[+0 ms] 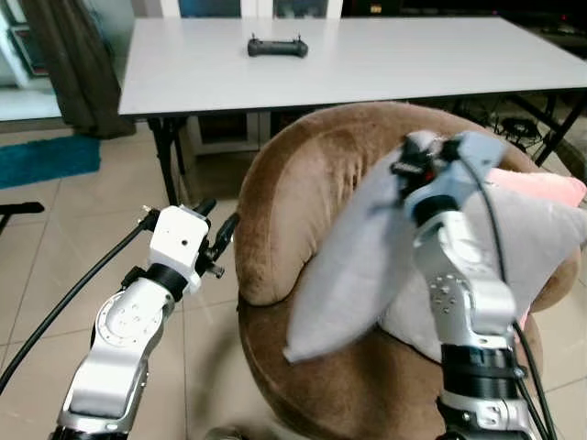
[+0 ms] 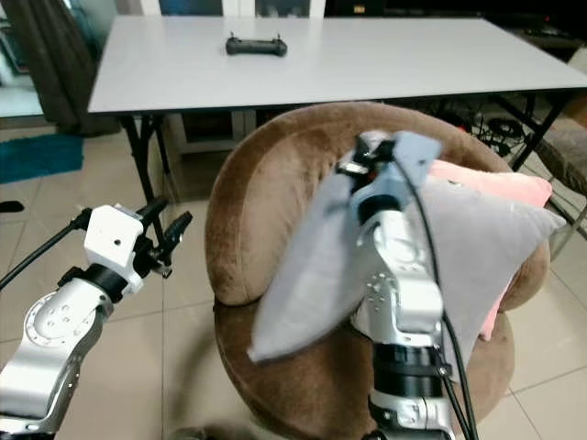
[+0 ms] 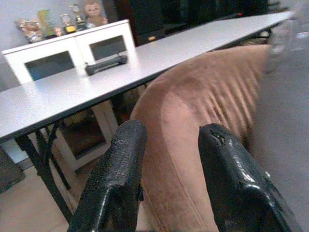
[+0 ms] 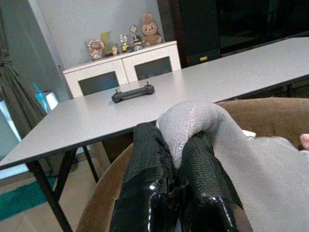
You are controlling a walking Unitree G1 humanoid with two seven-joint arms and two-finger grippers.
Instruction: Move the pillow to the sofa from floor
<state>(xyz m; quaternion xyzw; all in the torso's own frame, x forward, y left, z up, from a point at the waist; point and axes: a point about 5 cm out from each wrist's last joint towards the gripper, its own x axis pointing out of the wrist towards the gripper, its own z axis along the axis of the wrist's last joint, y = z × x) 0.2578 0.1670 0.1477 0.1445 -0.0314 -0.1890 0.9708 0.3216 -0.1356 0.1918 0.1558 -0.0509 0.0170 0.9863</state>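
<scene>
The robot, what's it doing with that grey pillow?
The robot is putting the grey pillow onto the brown sofa chair. Its right gripper pinches a corner of the pillow between its black fingers, holding it over the seat. A pink cushion is tucked behind. The left gripper hangs open beside the chair, holding nothing. Behind stands a white table with a black controller.

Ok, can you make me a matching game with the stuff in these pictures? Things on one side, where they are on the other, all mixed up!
Things:
1. grey pillow
2. black controller
3. pink pillow
4. left gripper

Places:
A. on the white table
B. tucked behind the grey pillow on the brown sofa chair
C. open, beside the chair's outer side
D. pinched in the right gripper, over the chair seat

Pairs: 1-D, 2-A, 3-B, 4-C
</scene>
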